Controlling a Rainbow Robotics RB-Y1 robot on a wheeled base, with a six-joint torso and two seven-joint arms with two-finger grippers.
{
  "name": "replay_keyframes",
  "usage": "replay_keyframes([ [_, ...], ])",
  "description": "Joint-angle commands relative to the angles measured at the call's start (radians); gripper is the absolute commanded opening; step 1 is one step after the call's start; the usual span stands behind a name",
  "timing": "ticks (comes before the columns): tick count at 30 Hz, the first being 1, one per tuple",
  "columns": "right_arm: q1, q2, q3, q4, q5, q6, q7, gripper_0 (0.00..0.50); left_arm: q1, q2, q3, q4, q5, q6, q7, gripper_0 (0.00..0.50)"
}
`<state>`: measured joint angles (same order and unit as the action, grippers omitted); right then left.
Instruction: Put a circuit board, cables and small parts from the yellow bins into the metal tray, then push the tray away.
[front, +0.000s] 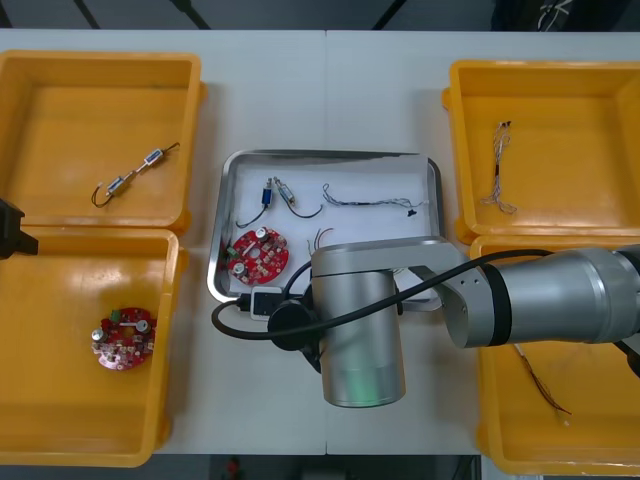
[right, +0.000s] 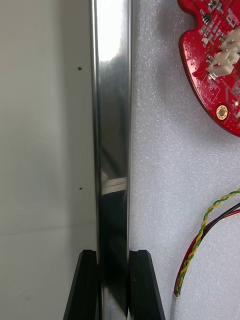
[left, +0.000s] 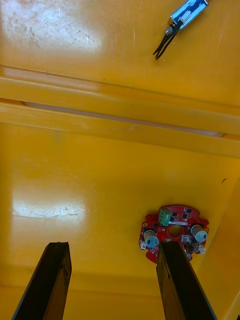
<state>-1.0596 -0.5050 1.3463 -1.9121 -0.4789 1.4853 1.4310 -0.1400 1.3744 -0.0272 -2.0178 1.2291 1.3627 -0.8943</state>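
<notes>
Right claw (right: 114, 256) pinches the near rim of the shiny, white-lined tray (right: 112, 125) holding a red board (right: 212, 65) and cables (right: 200, 240); left claw (left: 114, 246) hangs spread.

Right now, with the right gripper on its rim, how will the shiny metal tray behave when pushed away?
The shiny metal tray looks rigid, so it should slide whole on the smooth light table. The right gripper pinches its thin polished rim at one spot, so it may pivot or slip.

Silver cylindrical arm (front: 540, 295), looping black cable (front: 245, 335), black fingers (right: 87, 285).
</notes>
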Motion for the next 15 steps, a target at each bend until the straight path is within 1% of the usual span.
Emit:
replay_keyframes([
  [1,-0.086,-0.012,0.01,0.036,0.006,-0.028,-0.02,0.0,0.011,0.044,-0.007,-0.004,-0.01,-0.01,-0.043,0.5],
  [7,-0.131,-0.003,0.008,0.1,0.005,-0.069,-0.006,0.0,0.011,0.044,-0.007,-0.004,-0.01,-0.01,-0.043,0.5],
  [15,-0.163,0.0,0.01,0.202,0.005,-0.2,0.032,0.0,0.011,0.044,-0.007,-0.004,-0.01,-0.01,-0.043,0.5],
])
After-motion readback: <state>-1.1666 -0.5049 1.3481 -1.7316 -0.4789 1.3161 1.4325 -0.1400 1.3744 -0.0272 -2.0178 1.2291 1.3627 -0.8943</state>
